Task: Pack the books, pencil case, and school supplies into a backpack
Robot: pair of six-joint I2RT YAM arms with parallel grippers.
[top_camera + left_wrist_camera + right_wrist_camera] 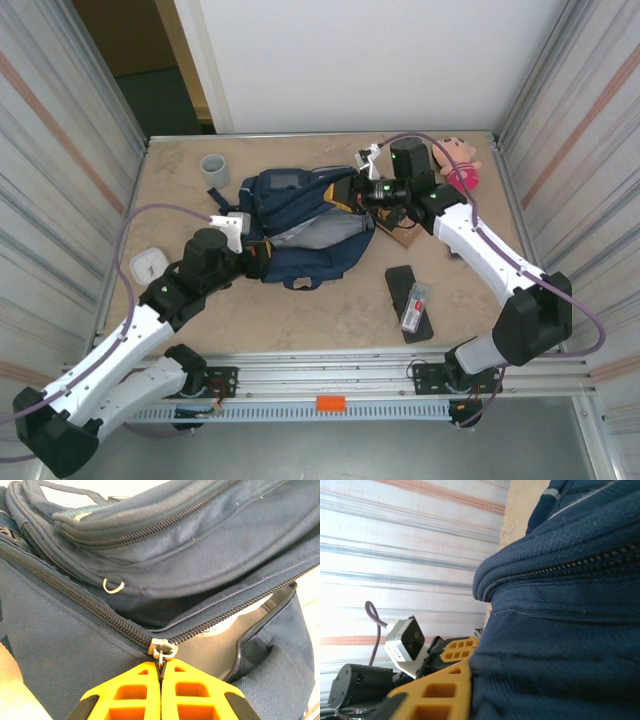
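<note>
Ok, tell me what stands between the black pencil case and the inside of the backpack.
No object lies on the table between the pencil case and the backpack. But the backpack's mouth is only partly unzipped; the left gripper is shut on the zip pull. A whitish packet lies on the case.

Even light is falling on the beige tabletop (330, 300). Glare is bleaching the ribbed metal wall (395, 555) at nine o'clock; the orange plastic fingers (130, 695) are blurring at six o'clock.

Tan table (320, 320) — backpack (300, 230), cup (215, 170), case (398, 283)
</note>
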